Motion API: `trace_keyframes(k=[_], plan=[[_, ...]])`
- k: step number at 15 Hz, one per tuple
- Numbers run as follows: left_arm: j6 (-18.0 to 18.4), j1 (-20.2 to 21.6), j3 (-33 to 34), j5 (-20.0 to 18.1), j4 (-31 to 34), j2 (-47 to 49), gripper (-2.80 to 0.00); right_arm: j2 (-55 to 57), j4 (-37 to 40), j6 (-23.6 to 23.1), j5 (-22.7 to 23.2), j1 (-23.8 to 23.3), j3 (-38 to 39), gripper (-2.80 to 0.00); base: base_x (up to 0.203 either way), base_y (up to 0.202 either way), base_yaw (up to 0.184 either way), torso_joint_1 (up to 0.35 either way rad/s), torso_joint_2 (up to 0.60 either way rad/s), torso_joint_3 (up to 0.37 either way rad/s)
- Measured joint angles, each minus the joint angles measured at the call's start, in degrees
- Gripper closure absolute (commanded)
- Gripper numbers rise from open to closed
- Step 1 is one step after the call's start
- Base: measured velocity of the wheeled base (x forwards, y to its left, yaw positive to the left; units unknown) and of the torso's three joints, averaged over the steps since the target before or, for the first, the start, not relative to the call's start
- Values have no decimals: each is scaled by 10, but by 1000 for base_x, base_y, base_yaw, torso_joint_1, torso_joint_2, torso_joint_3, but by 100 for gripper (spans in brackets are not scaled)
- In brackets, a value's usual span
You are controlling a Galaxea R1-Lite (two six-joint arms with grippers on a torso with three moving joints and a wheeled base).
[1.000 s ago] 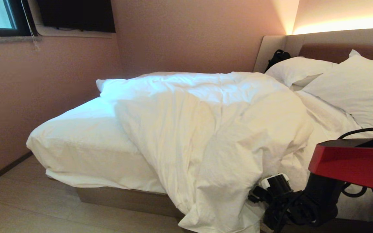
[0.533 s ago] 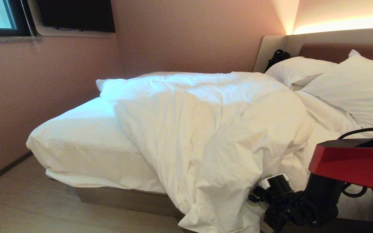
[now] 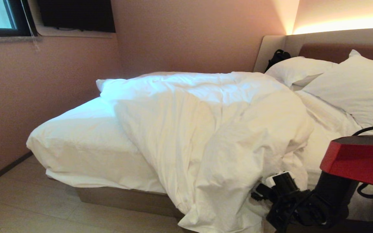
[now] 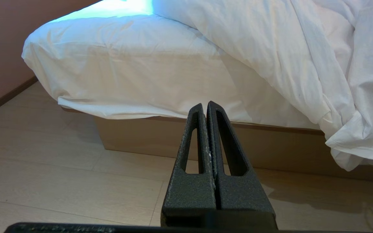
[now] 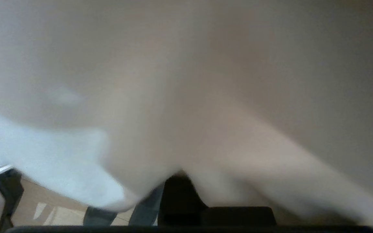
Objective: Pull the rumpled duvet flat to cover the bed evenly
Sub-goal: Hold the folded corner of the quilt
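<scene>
Both our grippers are closed: the right gripper (image 3: 261, 194) clamps the duvet (image 3: 212, 129) at the bed (image 3: 86, 142) edge; the left gripper (image 4: 206, 108) hangs empty above the floor (image 4: 60, 181).

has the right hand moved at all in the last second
Yes. In the head view the right hand has drawn slightly rightward and up, toward the pillows, shut on the duvet edge.
</scene>
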Motion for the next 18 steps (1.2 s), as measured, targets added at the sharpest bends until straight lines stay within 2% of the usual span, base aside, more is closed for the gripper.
trace_keyframes(k=[3, 7, 11, 14, 18], plan=[[0, 0, 0, 0, 0, 0, 0, -80, 3, 13, 1, 1, 47, 0, 0, 0, 0, 0, 0, 0], [0, 0, 0, 0, 0, 0, 0, -209, 6, 42, 0, -4, 149, 0, 0, 0, 0, 0, 0, 0], [0, 0, 0, 0, 0, 0, 0, -367, 34, 87, 1, -31, 211, 0, 0, 0, 0, 0, 0, 0], [0, 0, 0, 0, 0, 0, 0, -496, 82, 130, 10, -66, 208, 0, 0, 0, 0, 0, 0, 0], [0, 0, 0, 0, 0, 0, 0, -647, 176, 193, 20, -121, 146, 0, 0, 0, 0, 0, 0, 0]])
